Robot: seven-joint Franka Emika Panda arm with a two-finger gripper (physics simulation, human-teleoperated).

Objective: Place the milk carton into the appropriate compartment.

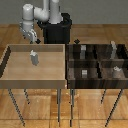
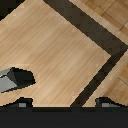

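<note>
The milk carton, a small upright grey box with a paler top, stands in the light wooden tray on the exterior view's left. In the wrist view, part of the milk carton shows as a grey shape at the picture's edge, with its dark shadow beside it. My gripper hangs above the tray's back edge, higher than the carton and apart from it. It is open with nothing between its fingers: the two fingertips stand wide apart over the tray's floor.
A dark tray split into compartments stands on the exterior view's right. It holds a small grey cube, a taller slim grey block and other small grey pieces. The robot's black base is behind. Both trays stand on thin legs.
</note>
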